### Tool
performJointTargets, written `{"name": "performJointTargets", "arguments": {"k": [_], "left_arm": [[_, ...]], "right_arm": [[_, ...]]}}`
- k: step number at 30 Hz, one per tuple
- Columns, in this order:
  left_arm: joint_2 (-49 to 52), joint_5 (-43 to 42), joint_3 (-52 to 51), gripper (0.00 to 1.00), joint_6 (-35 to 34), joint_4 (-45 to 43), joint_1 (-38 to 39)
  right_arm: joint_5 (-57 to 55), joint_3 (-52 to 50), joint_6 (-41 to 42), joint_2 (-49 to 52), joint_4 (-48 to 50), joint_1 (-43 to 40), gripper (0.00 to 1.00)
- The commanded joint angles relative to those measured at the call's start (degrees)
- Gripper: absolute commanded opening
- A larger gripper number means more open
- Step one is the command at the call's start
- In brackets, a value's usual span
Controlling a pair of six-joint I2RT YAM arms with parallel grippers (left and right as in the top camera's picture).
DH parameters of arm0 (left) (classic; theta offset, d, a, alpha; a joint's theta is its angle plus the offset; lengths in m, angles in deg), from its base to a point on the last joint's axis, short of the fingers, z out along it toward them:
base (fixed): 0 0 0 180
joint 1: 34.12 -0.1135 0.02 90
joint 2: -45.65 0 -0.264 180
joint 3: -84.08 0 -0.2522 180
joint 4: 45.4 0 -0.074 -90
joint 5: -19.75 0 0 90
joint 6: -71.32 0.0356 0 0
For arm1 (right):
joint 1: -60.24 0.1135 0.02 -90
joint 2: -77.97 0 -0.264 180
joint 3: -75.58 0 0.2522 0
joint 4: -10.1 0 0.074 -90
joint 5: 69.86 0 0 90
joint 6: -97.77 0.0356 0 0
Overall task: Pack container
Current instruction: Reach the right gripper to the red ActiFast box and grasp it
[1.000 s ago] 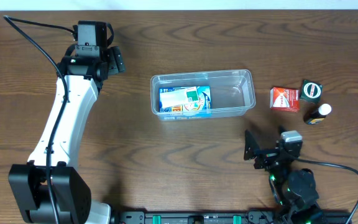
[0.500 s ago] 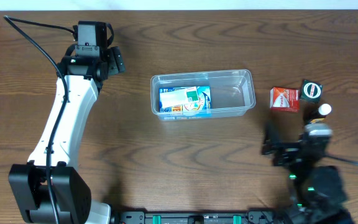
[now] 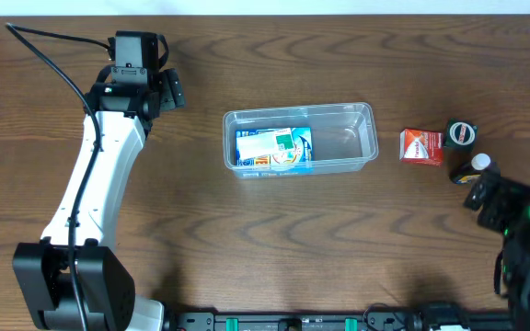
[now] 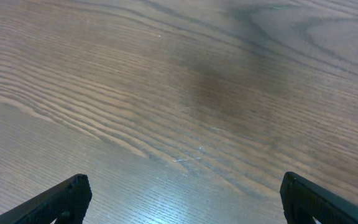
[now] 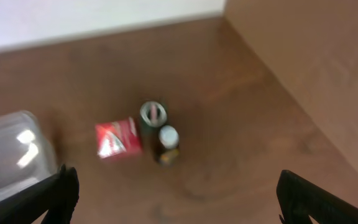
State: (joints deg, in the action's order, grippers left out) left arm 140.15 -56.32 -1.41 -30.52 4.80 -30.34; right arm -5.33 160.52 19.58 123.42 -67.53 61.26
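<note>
The clear plastic container [image 3: 357, 138] sits at the table's centre with a blue and white carton [image 3: 273, 148] lying in its left half. Its corner shows in the right wrist view [image 5: 11, 149]. A red box [image 3: 421, 145], a dark green box with a round logo [image 3: 461, 133] and a small dark bottle with a white cap [image 3: 472, 167] stand to its right; they also show in the right wrist view, red box [image 5: 118, 138], green box [image 5: 152, 113], bottle [image 5: 166, 144]. My right gripper [image 5: 176, 193] is open and empty, near the table's right edge [image 3: 495, 198]. My left gripper [image 4: 182, 196] is open over bare wood at the far left [image 3: 155, 87].
A pale wall edge [image 5: 92, 18] runs along the back of the table. A brown panel [image 5: 316, 68] stands to the right of the table.
My right arm has swung from the front centre-right to the table's right edge, close to the bottle. The left arm has not moved.
</note>
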Motion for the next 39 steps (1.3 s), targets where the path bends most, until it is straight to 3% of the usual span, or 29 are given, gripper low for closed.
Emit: {"name": "performJointTargets", "arguments": {"k": [1, 8, 13, 27, 34, 39], "left_arm": [[-1.3, 0.7, 0.2, 0.98, -0.5, 0.2, -0.2], [-1.3, 0.7, 0.2, 0.98, -0.5, 0.2, -0.2], [-1.3, 0.7, 0.2, 0.98, -0.5, 0.2, -0.2], [-1.3, 0.7, 0.2, 0.98, -0.5, 0.2, -0.2], [-1.3, 0.7, 0.2, 0.98, -0.5, 0.2, -0.2], [-1.3, 0.7, 0.2, 0.98, -0.5, 0.2, -0.2]], "right_arm": [[7.3, 1.8, -1.7, 5.8, -1.9, -5.9, 0.99], [20.7, 3.2, -4.0, 17.7, -2.4, -19.1, 0.99], [21.5, 3.6, -2.6, 23.2, 0.0, -22.8, 0.99], [34.9, 3.6, -12.1, 26.1, 5.9, -21.4, 0.99], [27.6, 3.6, -14.3, 30.4, 6.0, -15.2, 0.99], [28.8, 3.6, -18.3, 34.8, 8.8, -10.3, 0.99]]}}
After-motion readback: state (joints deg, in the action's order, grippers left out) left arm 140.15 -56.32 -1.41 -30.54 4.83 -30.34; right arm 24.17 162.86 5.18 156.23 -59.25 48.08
